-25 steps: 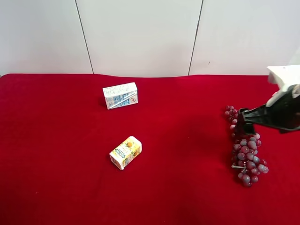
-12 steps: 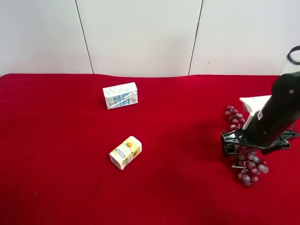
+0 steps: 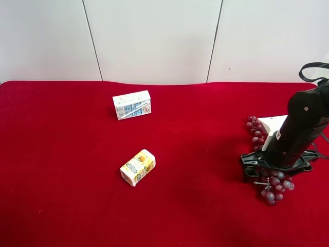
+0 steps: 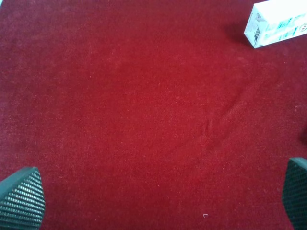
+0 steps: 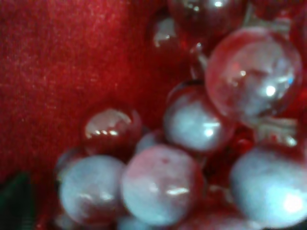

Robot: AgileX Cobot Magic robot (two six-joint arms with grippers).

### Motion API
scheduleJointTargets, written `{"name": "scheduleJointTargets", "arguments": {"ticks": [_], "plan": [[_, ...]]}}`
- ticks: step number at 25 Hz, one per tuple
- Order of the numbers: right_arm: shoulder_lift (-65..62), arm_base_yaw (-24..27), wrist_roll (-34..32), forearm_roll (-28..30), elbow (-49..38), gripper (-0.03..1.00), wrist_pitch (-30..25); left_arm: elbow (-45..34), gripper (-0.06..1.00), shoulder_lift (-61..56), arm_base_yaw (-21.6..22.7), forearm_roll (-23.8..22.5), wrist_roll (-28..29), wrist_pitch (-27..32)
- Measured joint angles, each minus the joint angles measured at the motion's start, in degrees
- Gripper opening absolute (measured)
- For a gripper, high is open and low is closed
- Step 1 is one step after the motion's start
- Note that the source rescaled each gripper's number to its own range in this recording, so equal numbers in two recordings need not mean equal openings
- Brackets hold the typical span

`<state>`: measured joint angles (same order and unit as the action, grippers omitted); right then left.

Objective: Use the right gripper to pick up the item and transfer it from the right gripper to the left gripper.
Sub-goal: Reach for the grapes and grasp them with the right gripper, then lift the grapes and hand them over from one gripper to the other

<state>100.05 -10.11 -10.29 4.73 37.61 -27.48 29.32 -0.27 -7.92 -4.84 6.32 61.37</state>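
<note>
Lying lengthwise on the red-clothed table, the long bunch of artificial grapes, dark red and frosted grey-purple berries, has not left the cloth. The black right tool is planted straight down on the bunch's middle, one finger on each side. That looks like a hold meant to balance the two loose ends. The right wrist view is filled with berries, with a dark pad just beside them. I cannot tell if the pads are clamped yet or merely bracketing the fruit.

The black left tool is well apart from the bunch, over bare cloth, fingers spread wide with nothing between them. That suits its part as receiver.

- Yellow juice carton: well apart from the bunch.
- White-blue carton: farther from the bunch again, also in the left wrist view.

Neither touches the fruit. Judged: they sit toward the handover side, so the lift should carry the dangling ends above them.
</note>
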Motion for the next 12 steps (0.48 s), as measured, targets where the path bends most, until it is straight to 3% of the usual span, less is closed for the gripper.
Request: {"name": "scheduleJointTargets", "arguments": {"ticks": [2, 12], "plan": [[0.0, 0.0, 0.1, -0.4, 0.0, 0.06, -0.5, 0.0, 1.0, 0.0, 0.0, 0.0, 0.0, 0.0], [-1.3, 0.0, 1.3, -1.8, 0.0, 0.04, -0.4, 0.0, 1.0, 0.0, 0.0, 0.0, 0.0, 0.0]]}}
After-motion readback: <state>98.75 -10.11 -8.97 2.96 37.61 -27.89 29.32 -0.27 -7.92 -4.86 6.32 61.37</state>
